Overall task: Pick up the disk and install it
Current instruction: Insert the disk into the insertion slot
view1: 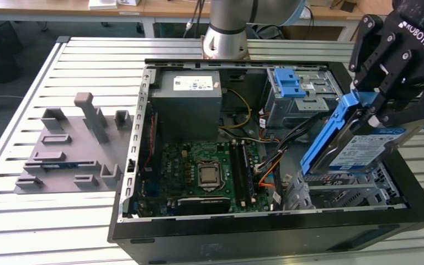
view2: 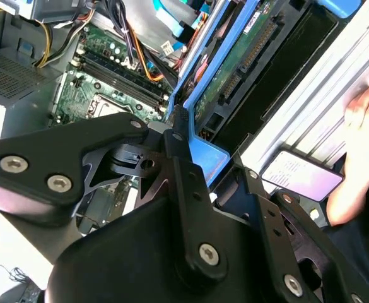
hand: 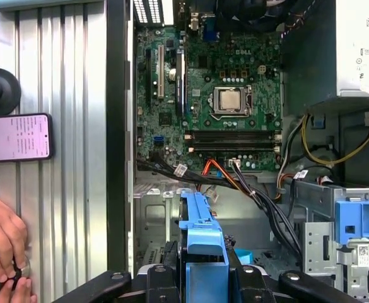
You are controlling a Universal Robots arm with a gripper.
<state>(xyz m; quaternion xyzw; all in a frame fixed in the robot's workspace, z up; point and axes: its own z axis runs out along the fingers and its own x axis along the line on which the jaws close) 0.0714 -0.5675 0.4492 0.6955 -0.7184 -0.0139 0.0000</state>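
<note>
The gripper (view1: pixel 377 113) is clamping the disk (view1: pixel 355 146) at its upper end, with the fingers closed across the blue rail. The disk is hanging tilted over the case (view1: pixel 271 240), at the exterior view's right. It is above the bay (view1: pixel 344 190) and appears not to be touching it.

Probable faults:
- Snagging. The cables (view1: pixel 267 165) are running just beside the bay, so a descending lower corner is likely to catch them or pull a connector.
- Jamming. While the disk is tilting like this, a rail may be meeting the bay edge out of line and binding.
- Slipping. Because the grip is sitting at one end only, any contact may pivot the disk between the fingers.
- Personnel. A hand (hand: pixel 1 237) is resting on the table (view1: pixel 42 221) beside the case.
</note>
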